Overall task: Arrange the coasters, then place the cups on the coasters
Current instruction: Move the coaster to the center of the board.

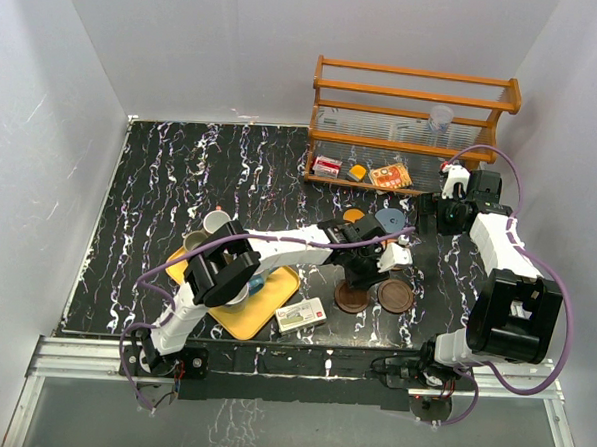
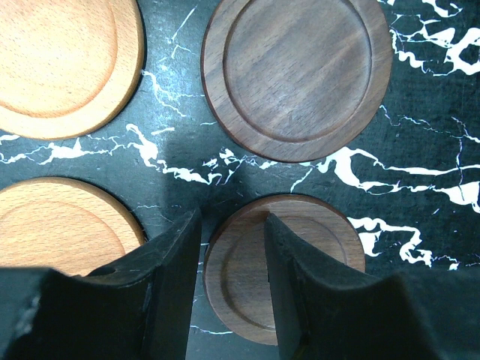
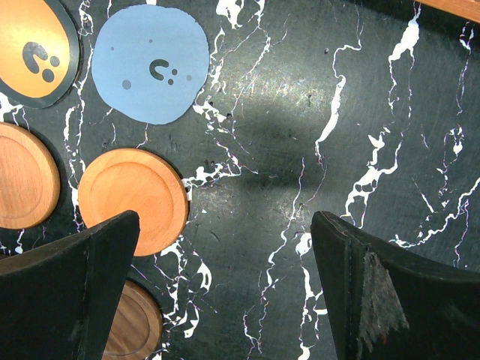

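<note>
The yellow tray [image 1: 245, 319] lies at the near left of the black marbled tabletop [image 1: 160, 196]. The cups stand on it or at its far end, mostly hidden under the left arm. A white cup [image 1: 215, 222] shows at the tray's far end, and a light blue cup [image 1: 256, 280] peeps out beneath the arm. A small white-and-red box [image 1: 301, 316] lies just right of the tray's near corner.

Right of the tray, the coasters lie flat on the tabletop in a loose cluster, none touching. The left tool [image 2: 232, 221] is down over this cluster with its fingers partway apart. One finger [image 2: 300, 292] lies over the face of a dark brown coaster [image 2: 330, 247], and the other sits just off its rim. That coaster lies flat and nothing is clamped. Another dark brown coaster [image 2: 296, 75] and two light wooden coasters [image 2: 60, 60] lie around it.

Beyond this cluster, toward the rack, lie an orange paw-print coaster [image 3: 34, 49] and a grey-blue coaster [image 3: 150, 64]. Farthest right of the tray, the right tool [image 3: 225, 285] hangs over bare tabletop, spread wide and empty.
</note>
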Controlling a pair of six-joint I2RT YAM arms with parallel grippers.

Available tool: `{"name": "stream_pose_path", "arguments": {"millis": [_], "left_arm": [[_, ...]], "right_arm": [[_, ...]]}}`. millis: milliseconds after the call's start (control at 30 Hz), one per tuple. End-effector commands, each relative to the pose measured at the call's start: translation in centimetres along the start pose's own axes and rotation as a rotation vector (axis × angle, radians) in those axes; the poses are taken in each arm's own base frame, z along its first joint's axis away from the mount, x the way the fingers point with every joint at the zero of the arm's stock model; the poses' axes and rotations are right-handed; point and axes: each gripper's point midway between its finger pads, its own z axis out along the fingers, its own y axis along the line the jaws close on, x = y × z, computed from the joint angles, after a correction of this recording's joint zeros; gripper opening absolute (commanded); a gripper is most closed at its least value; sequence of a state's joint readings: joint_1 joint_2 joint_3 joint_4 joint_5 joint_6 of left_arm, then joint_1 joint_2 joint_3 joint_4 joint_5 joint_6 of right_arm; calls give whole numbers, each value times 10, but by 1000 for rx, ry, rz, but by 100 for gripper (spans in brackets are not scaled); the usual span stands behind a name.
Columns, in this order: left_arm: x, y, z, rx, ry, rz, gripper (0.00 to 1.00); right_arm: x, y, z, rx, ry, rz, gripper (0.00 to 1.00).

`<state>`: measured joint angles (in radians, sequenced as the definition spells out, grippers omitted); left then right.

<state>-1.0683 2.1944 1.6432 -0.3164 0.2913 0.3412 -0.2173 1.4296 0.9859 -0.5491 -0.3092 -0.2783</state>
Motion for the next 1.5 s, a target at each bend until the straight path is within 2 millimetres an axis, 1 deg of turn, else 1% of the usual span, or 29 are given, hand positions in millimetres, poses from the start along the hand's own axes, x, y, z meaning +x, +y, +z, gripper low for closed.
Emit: {"name": "stream_pose_path", "arguments": {"millis": [0,167,467,867,967,1133,1467], "left_arm": [[69,25,23,-80,193,-2,36],[70,27,19,-78,199,26,36],[65,44,7,-114,197,71,35],[56,51,4,-130,182,85,34],[53,49,2,-114,176,85,35],[57,39,7,-67,184,71,36],[66,6,11,20,207,68,37]], "right_arm": [[-23,-7,-6,25,-67,-14,98],[-23,-7,-5,25,-66,-14,98],[-22,-7,-5,24,-65,-13,99],[-22,-8,-5,27,-62,-13,98],[-21,-8,-4,26,-60,-12,98],[-21,-8,-4,26,-59,-14,98],[-21,-8,-4,26,-60,-14,98]]}}
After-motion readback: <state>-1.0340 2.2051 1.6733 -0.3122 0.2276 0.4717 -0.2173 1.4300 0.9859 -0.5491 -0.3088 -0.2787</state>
